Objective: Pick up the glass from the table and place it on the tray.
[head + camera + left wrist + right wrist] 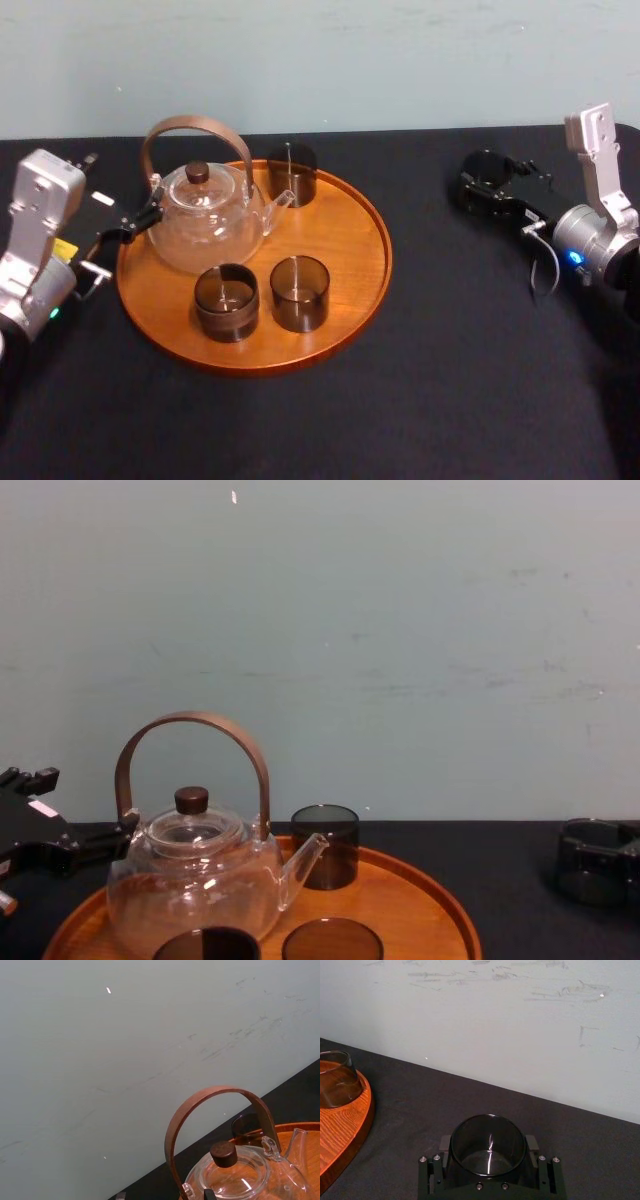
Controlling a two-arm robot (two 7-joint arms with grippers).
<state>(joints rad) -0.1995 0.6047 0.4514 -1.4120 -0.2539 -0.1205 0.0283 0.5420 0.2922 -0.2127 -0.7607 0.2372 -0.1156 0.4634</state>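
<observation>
Smoke-dark and thin-walled, the glass [487, 1135] stands upright on the table [450, 350], well to the right of the tray [345, 240]. It sits between the jaws of the right gripper [495, 192], whose pads [445, 1142] look pressed against opposite sides of its wall, so the gripper appears closed on the glass. The base has not left the table.

It is probably light, rigid, smooth and breakable. A grip low to mid-height on the straight wall suits it best, firm enough to stop slipping but not hard enough to crack it.

On the tray are a glass teapot [205, 225] and three similar tumblers [299, 292], with bare wood on the right half, which looks like the safest place to set it down. The left gripper [135, 222] rests at the tray's left edge beside the teapot; it is open.
</observation>
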